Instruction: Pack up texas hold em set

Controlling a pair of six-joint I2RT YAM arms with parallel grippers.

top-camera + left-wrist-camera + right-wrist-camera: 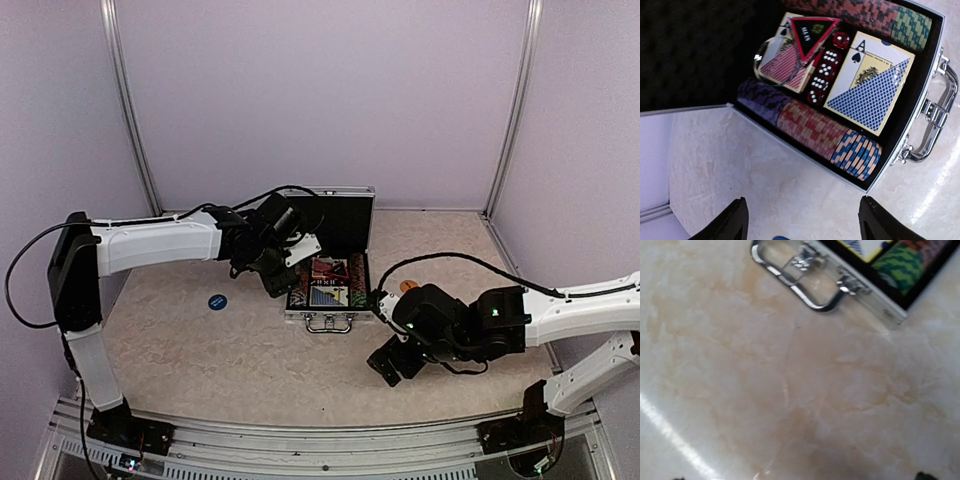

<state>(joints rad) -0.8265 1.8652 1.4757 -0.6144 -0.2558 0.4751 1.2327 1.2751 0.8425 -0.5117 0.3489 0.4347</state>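
The silver case (320, 314) lies open mid-table with its black-lined lid (345, 215) upright. Inside it I see rows of striped chips (815, 131), a blue-backed deck (872, 85), a red-backed deck (785, 65), red dice (822, 75) and a clear round disc (771, 62) under a triangular marker (812, 31). A blue disc (217, 300) and an orange disc (408, 286) lie on the table outside the case. My left gripper (275, 278) (805, 225) hovers open at the case's left edge, holding nothing. My right gripper (390, 365) (800, 477) is wide open over bare table, right of the case handle (800, 282).
Purple walls with metal posts (130, 110) close in the back and sides. The right arm's black cable (450, 258) loops above the table right of the case. The marbled tabletop (200, 360) extends in front of the case.
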